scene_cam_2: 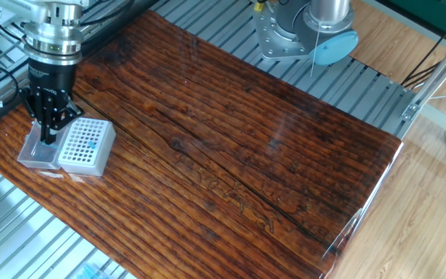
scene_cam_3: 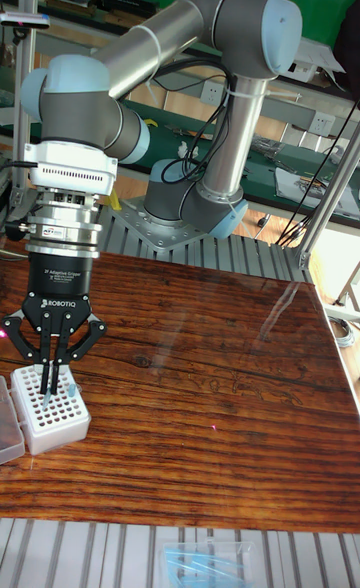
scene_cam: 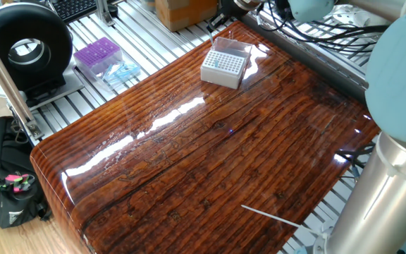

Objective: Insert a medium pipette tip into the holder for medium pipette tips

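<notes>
The holder (scene_cam: 223, 68) is a small white box rack with a grid of holes and a clear plastic lid (scene_cam: 233, 48) attached, at the table's far end. It also shows as the holder (scene_cam_2: 86, 145) and the holder (scene_cam_3: 55, 411). My gripper (scene_cam_3: 50, 380) hangs tilted over the holder's left part, its fingers drawn close together on a slender bluish-grey medium pipette tip (scene_cam_3: 46, 391) that points down just above the holes. From the other side, the gripper (scene_cam_2: 49, 138) stands over the seam between the clear lid (scene_cam_2: 37, 152) and the rack. In the first fixed view the gripper is cut off by the top edge.
A purple rack (scene_cam: 97, 55) and a clear box of loose pale blue pipette tips lie on the metal slats left of the table. A thin white cable tie tail on the arm sticks out over the front edge. The arm's base (scene_cam_2: 308, 35) stands at the far side, cables behind the holder.
</notes>
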You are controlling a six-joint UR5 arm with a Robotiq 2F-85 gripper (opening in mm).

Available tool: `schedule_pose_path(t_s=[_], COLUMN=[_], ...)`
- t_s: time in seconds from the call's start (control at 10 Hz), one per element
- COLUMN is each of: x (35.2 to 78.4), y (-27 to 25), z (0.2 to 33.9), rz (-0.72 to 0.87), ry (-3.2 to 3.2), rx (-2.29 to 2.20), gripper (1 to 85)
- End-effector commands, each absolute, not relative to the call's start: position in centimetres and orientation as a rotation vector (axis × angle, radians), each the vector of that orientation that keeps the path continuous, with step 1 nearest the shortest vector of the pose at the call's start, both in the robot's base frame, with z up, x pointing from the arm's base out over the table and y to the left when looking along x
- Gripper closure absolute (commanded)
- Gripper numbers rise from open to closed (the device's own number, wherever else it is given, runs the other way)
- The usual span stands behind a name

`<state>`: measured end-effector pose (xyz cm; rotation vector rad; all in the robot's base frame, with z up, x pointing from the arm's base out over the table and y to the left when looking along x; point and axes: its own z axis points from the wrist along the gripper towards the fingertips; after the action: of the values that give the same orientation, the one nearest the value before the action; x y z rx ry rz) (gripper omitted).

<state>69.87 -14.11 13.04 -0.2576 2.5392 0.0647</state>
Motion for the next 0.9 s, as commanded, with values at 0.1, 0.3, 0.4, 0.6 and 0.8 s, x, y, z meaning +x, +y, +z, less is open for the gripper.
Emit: schedule_pose_path(t_s=[0.1, 0.3, 0.4, 0.6, 0.8], x=[69.55, 69.41, 69.36, 69.07, 69.01], y=[-14.37, -14.42, -14.44, -14.51, -14.49], z=[12.45, 12.18, 12.18, 11.9, 11.49], rz=[0.068, 0.067, 0.067, 0.068, 0.07], ry=[2.54, 2.541, 2.54, 2.542, 2.538], rx=[-0.25, -0.254, -0.254, -0.251, -0.255], gripper=[80.3, 80.3, 80.3, 80.3, 80.3])
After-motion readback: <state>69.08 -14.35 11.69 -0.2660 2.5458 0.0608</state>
